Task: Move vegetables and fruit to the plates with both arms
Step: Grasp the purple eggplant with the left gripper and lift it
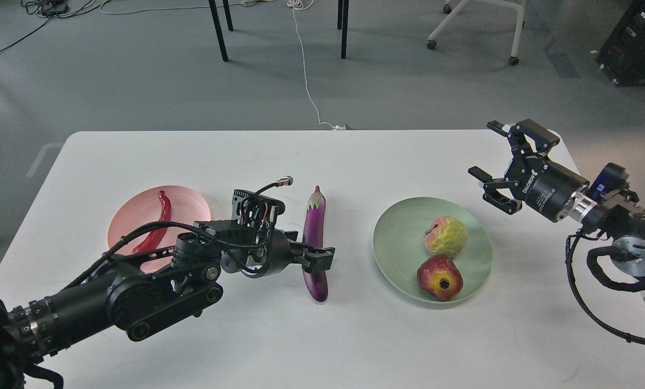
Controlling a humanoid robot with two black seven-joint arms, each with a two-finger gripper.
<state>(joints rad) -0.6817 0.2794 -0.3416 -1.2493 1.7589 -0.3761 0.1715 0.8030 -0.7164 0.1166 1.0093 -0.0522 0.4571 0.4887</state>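
Observation:
The purple eggplant (315, 216) lies lengthwise on the white table (322, 335), between the two plates. My left gripper (316, 256) reaches in from the left, with its fingers astride the eggplant's lower half. One finger (322, 258) crosses in front of the eggplant; how tightly the fingers close is not visible. The red chili pepper (157, 224) lies on the pale pink plate (192, 202). The yellow-green bumpy fruit (446, 235) and the pomegranate (440, 277) sit on the mint green plate (398, 237). My right gripper (489, 159) is open and empty above the table, beyond the green plate's right rim.
The table's far edge runs across the upper part of the view. Beyond it are a grey floor, black table legs (218, 29), a white cable (306, 75) and a wheeled chair base (476, 27). My left forearm (111, 294) lies low over the table's front left.

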